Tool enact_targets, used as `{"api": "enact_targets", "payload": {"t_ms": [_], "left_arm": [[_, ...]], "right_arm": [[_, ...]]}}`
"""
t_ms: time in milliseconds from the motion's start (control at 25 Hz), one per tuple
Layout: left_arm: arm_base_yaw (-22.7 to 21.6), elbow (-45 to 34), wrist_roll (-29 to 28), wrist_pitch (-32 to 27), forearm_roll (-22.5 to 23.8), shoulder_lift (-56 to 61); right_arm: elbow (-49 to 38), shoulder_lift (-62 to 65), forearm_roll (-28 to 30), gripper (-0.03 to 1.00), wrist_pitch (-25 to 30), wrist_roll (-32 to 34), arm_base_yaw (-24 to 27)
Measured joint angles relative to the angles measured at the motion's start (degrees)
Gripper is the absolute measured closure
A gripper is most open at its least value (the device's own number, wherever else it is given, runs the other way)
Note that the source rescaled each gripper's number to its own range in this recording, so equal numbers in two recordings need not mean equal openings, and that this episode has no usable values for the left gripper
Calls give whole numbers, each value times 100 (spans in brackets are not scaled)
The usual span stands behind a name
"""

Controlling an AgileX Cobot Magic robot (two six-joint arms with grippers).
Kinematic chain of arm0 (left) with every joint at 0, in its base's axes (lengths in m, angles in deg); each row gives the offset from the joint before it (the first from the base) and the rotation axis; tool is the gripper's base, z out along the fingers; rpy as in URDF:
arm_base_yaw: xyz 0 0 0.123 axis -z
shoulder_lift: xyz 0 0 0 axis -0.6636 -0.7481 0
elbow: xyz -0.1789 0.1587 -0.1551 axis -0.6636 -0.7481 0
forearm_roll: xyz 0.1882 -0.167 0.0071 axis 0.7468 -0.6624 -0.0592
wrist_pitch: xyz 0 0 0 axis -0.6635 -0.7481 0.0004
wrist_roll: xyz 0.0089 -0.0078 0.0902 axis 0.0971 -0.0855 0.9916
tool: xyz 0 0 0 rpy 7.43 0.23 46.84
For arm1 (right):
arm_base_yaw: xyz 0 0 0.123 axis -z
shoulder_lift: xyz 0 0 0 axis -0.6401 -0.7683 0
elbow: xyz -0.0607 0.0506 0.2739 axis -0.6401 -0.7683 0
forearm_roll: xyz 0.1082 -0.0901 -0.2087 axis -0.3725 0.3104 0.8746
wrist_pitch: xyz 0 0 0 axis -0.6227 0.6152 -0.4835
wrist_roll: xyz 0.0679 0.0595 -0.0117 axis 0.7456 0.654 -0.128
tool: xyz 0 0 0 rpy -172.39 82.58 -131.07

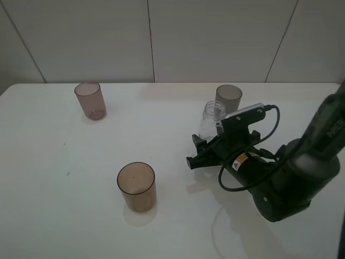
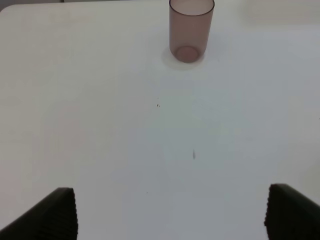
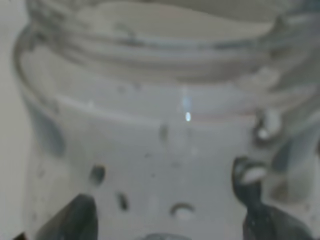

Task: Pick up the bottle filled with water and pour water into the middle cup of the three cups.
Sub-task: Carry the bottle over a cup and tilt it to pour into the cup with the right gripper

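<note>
The clear capless bottle stands upright on the white table, just in front of the dark grey cup. My right gripper reaches in from the right and its jaws sit on either side of the bottle's body, shut on it. In the right wrist view the bottle fills the frame, with a dark fingertip low on each side. The brown middle cup stands in front, the pinkish-mauve cup at the back left. My left gripper is open and empty, facing the mauve cup.
The right arm's black body and its cable lie over the table's right front. A tiled wall rises behind the table's back edge. The left arm does not show in the exterior high view.
</note>
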Motion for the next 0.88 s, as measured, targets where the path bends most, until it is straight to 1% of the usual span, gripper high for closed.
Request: {"api": "enact_targets", "payload": {"t_ms": [80,120,200,320,400,480,600,720,880], "left_arm": [[0,0,0,0,0,0],[0,0,0,0,0,0],[0,0,0,0,0,0],[0,0,0,0,0,0],[0,0,0,0,0,0],[0,0,0,0,0,0],[0,0,0,0,0,0],[0,0,0,0,0,0],[0,0,0,0,0,0]], "right_arm": [[-204,396,-17,97,57,-387,0],[-267,643,-22,97,237,-645,0],[-388,1119,-35,97,813,-1268,0],[-456,1878,-93,97,1980,-2153,0],[-462,2404,-213,97,2688,-2665,0],[-467,2844,-374,97,3248,-3154,0],[-472,3361,-477,97,4097,-3637,0],[-457,3637,-446,97,4712,-4040,0],[-155,3667,-181,97,5576,-4573,0]]}}
